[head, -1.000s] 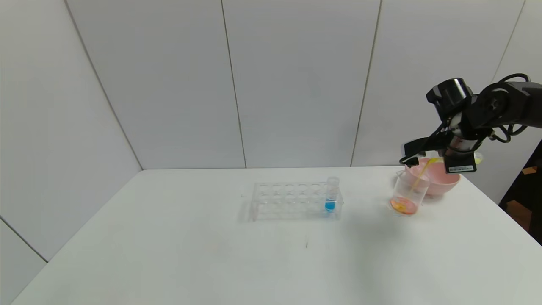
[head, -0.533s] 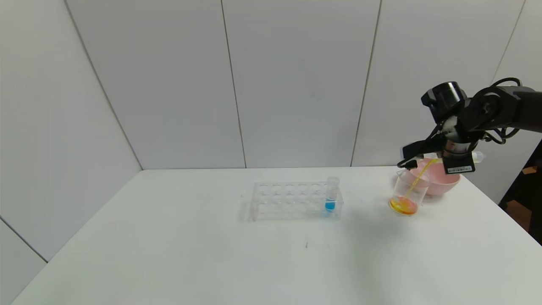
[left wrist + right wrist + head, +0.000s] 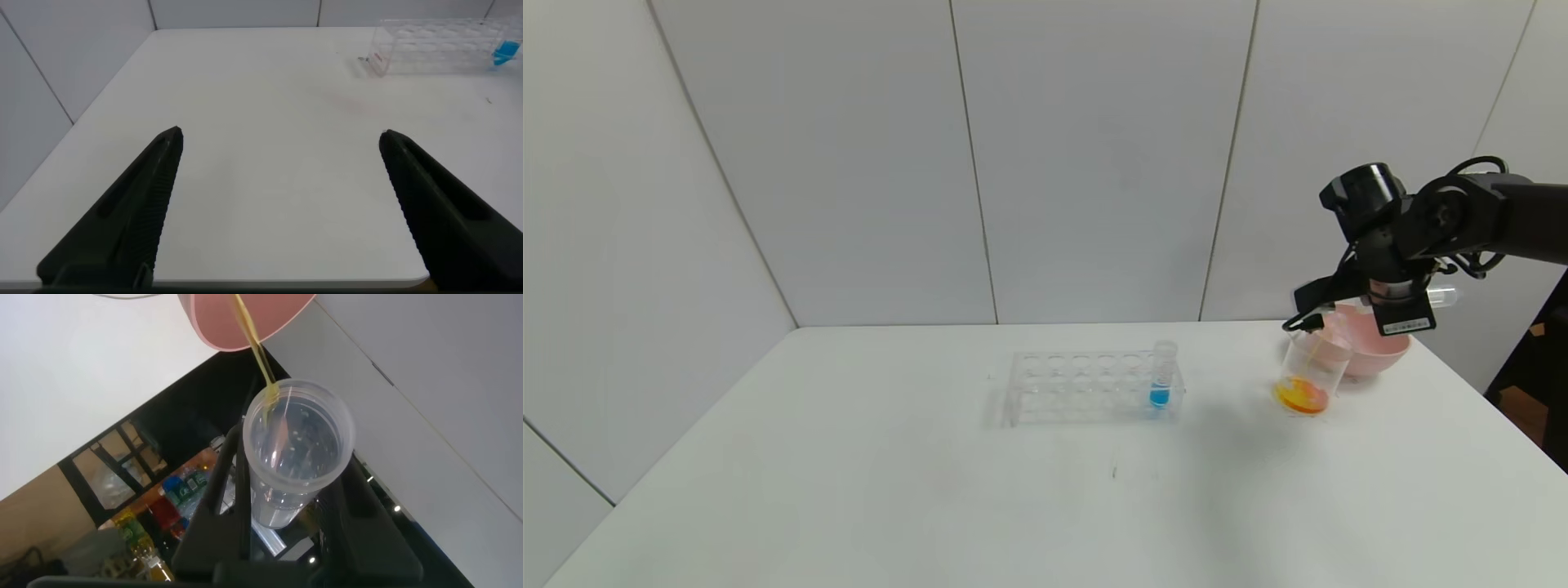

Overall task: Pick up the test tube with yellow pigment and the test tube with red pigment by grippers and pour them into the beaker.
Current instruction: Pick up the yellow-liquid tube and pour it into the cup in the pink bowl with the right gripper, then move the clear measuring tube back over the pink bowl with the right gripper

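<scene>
The test tube with yellow pigment lay tipped nearly flat in the right hand, a thin yellow stream falling into the beaker, which stood upright at three o'clock, orange liquid pooled inside.

Our right arm reaches in from three o'clock, raised above the table, wrist rolled so the right claw slants downward, pointing toward nine o'clock. Its jaws are clamped tight on the test tube with yellow pigment, tipped mouth-down. Our left claw hangs low near seven o'clock, its two fingers spread wide, holding nothing.
</scene>
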### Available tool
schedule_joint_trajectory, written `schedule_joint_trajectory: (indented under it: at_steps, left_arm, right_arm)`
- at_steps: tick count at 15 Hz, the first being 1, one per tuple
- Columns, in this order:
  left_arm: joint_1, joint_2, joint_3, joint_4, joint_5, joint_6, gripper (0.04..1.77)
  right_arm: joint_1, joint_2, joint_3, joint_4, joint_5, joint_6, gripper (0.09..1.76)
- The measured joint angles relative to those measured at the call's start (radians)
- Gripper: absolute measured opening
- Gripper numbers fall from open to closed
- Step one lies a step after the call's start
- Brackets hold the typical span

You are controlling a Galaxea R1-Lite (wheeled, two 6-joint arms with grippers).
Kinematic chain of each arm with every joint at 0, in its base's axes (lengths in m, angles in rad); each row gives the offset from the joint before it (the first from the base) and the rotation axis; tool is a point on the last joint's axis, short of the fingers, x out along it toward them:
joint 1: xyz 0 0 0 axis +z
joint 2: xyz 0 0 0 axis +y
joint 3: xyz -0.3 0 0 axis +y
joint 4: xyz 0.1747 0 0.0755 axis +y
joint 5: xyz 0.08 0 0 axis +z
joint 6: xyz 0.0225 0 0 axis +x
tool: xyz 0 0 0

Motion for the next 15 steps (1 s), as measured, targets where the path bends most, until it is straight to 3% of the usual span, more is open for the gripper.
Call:
schedule_joint_trajectory:
  at_steps: [5, 15]
  left_arm:
    - [0.000, 0.000, 0.000, 0.000, 0.000, 0.000, 1.72]
    - [0.000, 0.000, 0.000, 0.000, 0.000, 0.000, 1.72]
  right_arm:
    - [0.012, 0.002, 0.000, -0.012, -0.057, -0.038, 0.52]
    - [0.021, -0.016, 0.000, -0.005, -0.050, -0.038, 0.52]
